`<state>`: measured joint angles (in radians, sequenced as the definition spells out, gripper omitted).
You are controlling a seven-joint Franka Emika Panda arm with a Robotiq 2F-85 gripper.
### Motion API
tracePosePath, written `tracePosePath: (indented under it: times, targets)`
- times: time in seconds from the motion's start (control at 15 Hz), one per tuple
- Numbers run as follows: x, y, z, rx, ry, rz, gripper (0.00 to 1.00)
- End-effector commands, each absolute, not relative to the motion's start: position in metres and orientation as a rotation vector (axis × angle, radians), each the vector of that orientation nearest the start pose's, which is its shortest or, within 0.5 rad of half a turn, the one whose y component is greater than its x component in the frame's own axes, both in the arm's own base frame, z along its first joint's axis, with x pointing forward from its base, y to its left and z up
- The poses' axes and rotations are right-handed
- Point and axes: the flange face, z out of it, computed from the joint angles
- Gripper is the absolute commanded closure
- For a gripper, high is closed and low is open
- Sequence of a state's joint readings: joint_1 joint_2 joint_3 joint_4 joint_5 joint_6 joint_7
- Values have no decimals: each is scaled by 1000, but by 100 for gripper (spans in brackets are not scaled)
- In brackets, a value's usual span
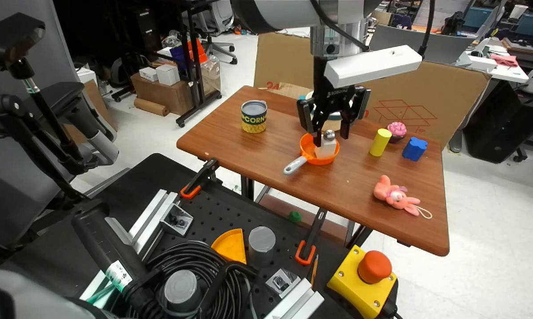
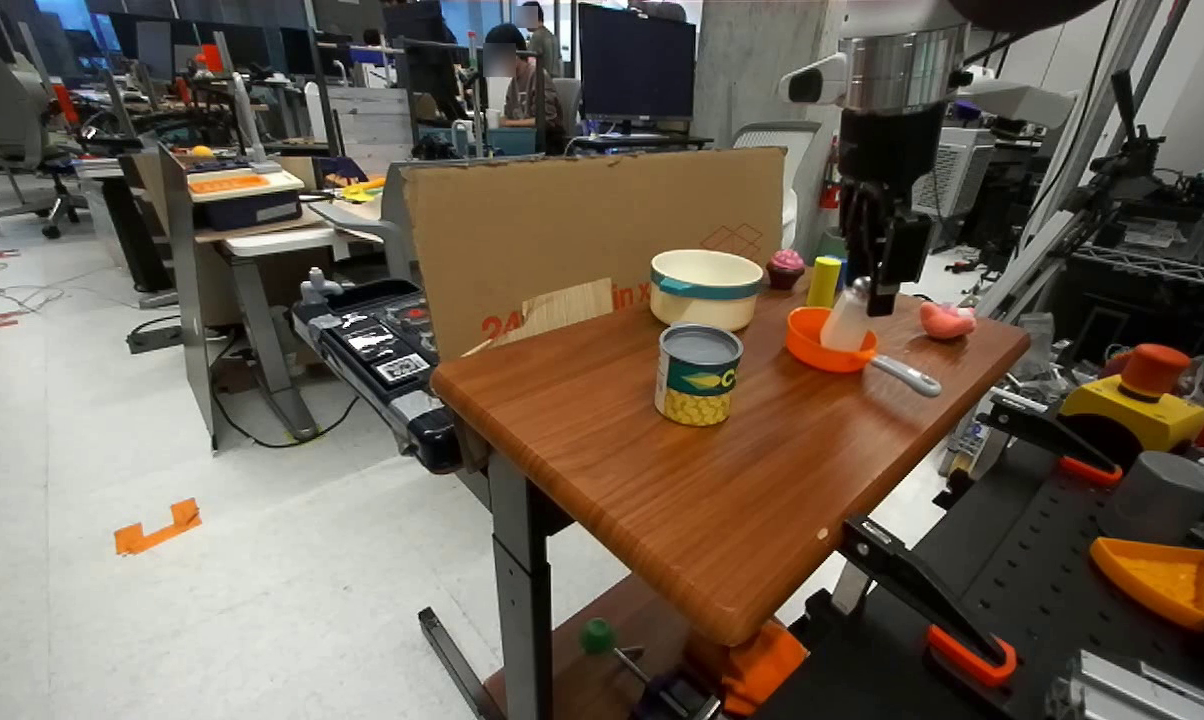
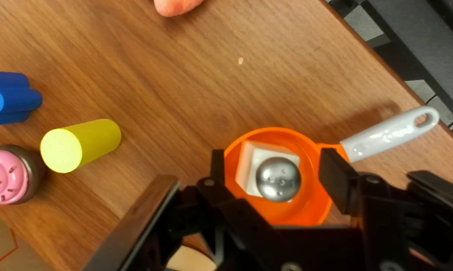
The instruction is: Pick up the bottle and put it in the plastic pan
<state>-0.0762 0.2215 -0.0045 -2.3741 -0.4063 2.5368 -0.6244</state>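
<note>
The hand (image 3: 273, 163) had its jaws parted on either side of the white bottle (image 3: 273, 177), which sat inside the orange pan (image 3: 307, 205), presumably to leave it resting there as asked.

The gripper (image 1: 331, 138) is black, its fingers (image 3: 337, 177) blocky and matt; just beside them, the wrist view shows round screw heads (image 3: 373, 179). Right above the fingers sits small pale lettering (image 1: 338, 93). Higher over them come a silver collar (image 2: 902, 75) and a thick whitish arm link (image 1: 288, 12) with a dark end. Above the fingers, off to one side, a white bar-shaped box (image 1: 372, 66) has a black cable (image 1: 429, 22) at its end
</note>
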Motion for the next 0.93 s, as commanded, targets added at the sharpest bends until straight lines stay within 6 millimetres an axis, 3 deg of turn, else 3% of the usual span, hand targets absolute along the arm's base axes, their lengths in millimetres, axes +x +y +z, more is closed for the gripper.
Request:
tracePosePath:
  times: [0.0,0.07,0.2,0.87]
  targets:
    - [500,-36,226,-3001,-1424,219,34]
    - [500,-36,226,-3000,-1424,219,9]
    - [502,-37,224,-3027,-1393,233,2]
    - [499,-36,231,-3052,-1342,224,0]
